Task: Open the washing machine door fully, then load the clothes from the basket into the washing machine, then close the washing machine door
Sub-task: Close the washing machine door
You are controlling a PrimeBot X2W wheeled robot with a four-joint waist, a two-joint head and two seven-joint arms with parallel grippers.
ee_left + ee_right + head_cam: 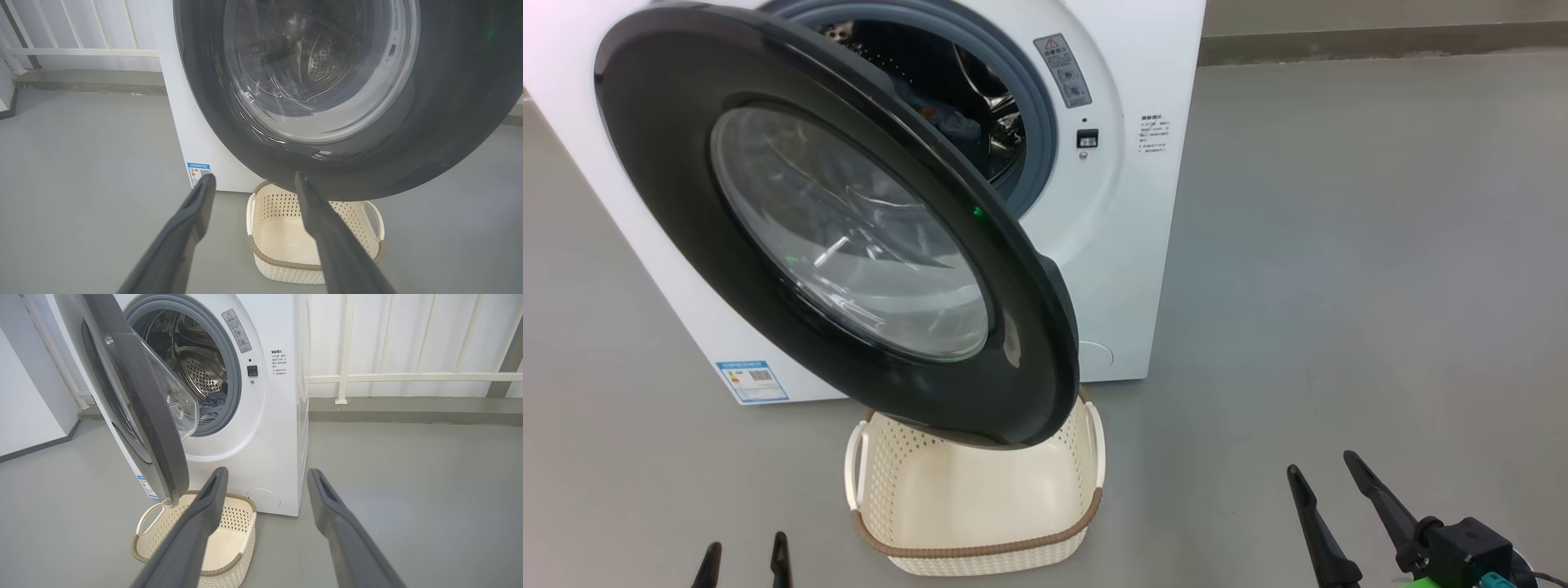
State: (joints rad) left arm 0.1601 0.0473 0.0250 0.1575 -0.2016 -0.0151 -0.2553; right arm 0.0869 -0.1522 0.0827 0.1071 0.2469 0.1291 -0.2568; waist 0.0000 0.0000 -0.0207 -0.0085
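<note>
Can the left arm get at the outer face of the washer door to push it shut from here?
Probably yes. The left gripper is open and empty, pointing at the washing machine door, with nothing between them. The basket sits lower, under the door's bottom edge.

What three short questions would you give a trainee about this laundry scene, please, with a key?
1. True or false: the washing machine door stands partly open, with the basket on the floor below it.
2. Where do the clothes lie? A: on the floor. B: inside the drum. C: over the top of the door.
3. Fill the gap: the jaws of both arms stand ____ and hold nothing.
Key: 1 true; 2 B; 3 open.
</note>
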